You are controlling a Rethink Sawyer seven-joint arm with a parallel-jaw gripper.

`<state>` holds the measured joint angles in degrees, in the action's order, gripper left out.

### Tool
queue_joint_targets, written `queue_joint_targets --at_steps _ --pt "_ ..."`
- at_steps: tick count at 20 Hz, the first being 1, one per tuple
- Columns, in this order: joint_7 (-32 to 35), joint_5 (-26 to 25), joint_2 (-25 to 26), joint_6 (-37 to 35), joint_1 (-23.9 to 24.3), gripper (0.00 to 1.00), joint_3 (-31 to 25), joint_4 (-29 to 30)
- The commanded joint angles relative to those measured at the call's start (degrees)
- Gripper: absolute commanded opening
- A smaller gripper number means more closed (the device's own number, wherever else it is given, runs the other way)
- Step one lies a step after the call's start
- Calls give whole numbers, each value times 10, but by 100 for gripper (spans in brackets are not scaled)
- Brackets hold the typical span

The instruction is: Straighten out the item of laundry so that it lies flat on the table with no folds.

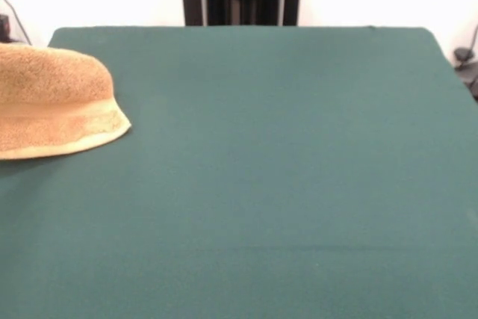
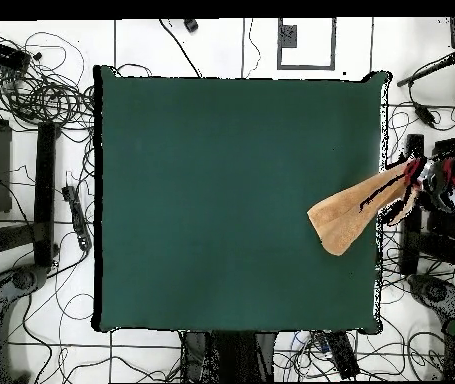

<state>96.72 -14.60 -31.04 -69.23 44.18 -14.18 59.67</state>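
Golden-tan towel (image 1: pixel 52 102) hangs bunched at the table (image 1: pixel 261 184) edge, flattening not begun; gripper is closed on it, holding it up; next move probably requires laying it down.

Nearly the whole green bench (image 1: pixel 269 184) lies bare, open to a pass from any side. The one obstacle is the tan towel (image 1: pixel 52 102), bunched and raised at one edge; in the overhead view it (image 2: pixel 346 215) stretches outward past the bench's (image 2: pixel 221 200) rim. Beyond the bench, cables (image 2: pixel 41 90) litter the floor.
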Motion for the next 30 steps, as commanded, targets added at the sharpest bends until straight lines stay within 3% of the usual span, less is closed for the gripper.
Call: queue_joint_targets --at_steps 1,10,21,30 --pt "-58 14 12 -44 -8 0 -41 17" --pt "-63 12 21 -61 -5 0 -45 -7" --pt "-81 6 14 -28 9 0 -44 28" --pt "5 48 -59 74 -21 0 -44 194"
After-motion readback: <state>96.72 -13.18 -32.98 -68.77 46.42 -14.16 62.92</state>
